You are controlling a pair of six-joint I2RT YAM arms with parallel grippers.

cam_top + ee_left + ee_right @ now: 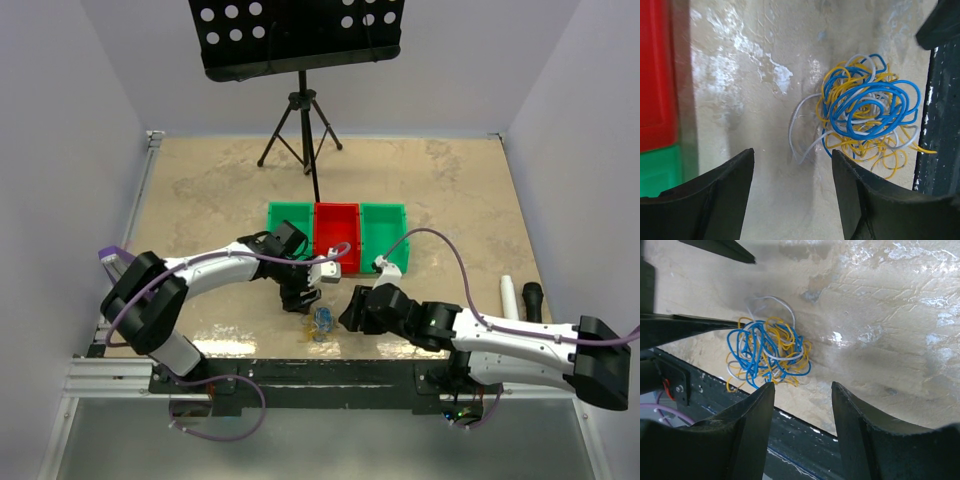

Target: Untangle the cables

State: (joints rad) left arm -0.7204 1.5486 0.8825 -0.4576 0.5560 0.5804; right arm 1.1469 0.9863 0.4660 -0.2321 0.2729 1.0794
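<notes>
Tabletop bears the cables; left jaws and right jaws gape, holding nothing.

The top external camera hangs above and behind the arm bases, facing the far edge of the table and taking in its whole surface from afar. The wrist cameras look steeply down from close above it, past the left gripper and right gripper. All three views share the cables at the near edge's middle.

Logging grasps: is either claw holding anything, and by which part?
Nothing is held. The left claw and right claw are open; the cables lie loose on the table.
</notes>
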